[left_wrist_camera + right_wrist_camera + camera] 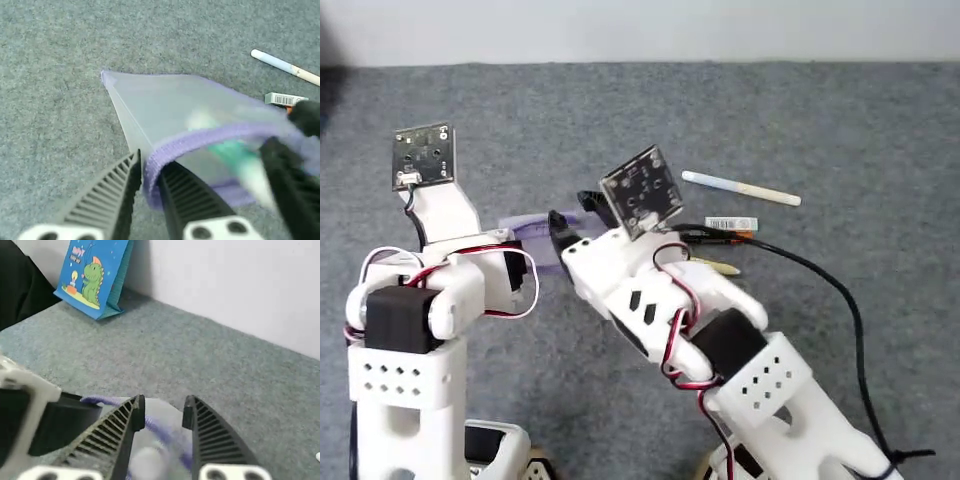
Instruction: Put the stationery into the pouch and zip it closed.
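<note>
Left pincer (150, 163) pinches the pouch (175, 110) rim (purple edge); right pincer (164, 403) spread over the same rim.

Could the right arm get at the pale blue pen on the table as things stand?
Probably yes. The pale blue pen lies by itself on the carpet on that arm's side, with nothing over it. The right gripper is at the pouch mouth, so it would need to back out first.
</note>
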